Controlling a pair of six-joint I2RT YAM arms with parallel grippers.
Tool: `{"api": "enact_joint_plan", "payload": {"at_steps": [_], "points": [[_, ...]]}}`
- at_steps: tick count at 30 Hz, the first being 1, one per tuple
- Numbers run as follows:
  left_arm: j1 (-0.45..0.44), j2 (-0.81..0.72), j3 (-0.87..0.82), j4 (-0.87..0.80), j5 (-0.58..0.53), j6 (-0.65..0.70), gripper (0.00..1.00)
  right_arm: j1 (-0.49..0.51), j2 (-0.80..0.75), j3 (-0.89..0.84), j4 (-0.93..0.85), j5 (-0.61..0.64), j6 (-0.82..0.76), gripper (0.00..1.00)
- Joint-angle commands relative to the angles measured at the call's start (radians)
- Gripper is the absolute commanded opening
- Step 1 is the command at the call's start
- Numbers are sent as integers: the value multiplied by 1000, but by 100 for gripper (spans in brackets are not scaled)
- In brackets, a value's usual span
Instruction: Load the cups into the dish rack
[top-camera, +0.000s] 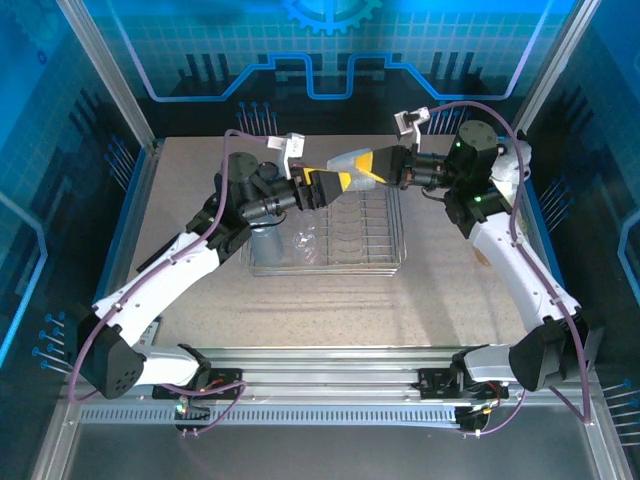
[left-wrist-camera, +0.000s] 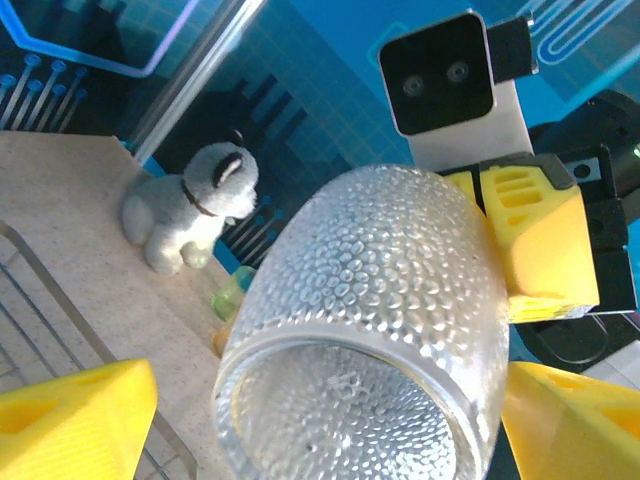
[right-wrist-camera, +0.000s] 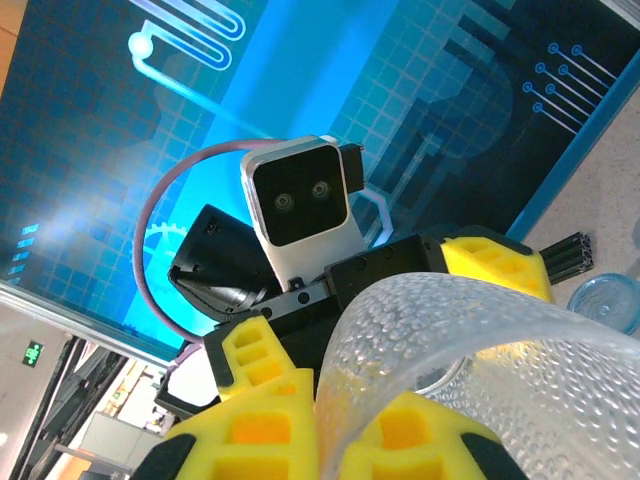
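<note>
The speckled bench (top-camera: 450, 300) spreads out below me. The dish rack (top-camera: 330, 268) sits at its middle, between my two arms. My left claw (top-camera: 335, 185) and my right claw (top-camera: 380, 166) meet nose to nose in the air over the rack's far edge.

Between them hangs a clear dimpled cup (top-camera: 356, 163), turned on its side. My right claw is clamped on it: from that wrist I see the cup's wall pinched between my yellow fingers (right-wrist-camera: 250, 440). My left claw stands apart, its fingers (left-wrist-camera: 70, 420) on either side of the cup's near end, one of them plainly clear of the plastic.

In the rack's left end sits a greyish cup (top-camera: 265, 240), with a clear cup (top-camera: 303, 240) just beside it. At the bench's far edge sits a grey-white plush animal (left-wrist-camera: 190, 210), and a yellow-green cup (left-wrist-camera: 232, 292) is near it on the bench.
</note>
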Motion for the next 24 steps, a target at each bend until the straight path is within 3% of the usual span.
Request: {"api": "enact_joint_plan", "payload": {"at_steps": [1,10,18,24], "points": [[3,27,15,22,61,-10,88,23,19,21,56,-29,22,0],[3,21,12,33,61,6,80,42,32,35,-79,-20,-56,0],[3,13,11,32,56,14,82,41,51,54,-156,-19,-100,0],[3,22,11,51,97,11,59,43,62,64,-191,-15,-117,5]]}}
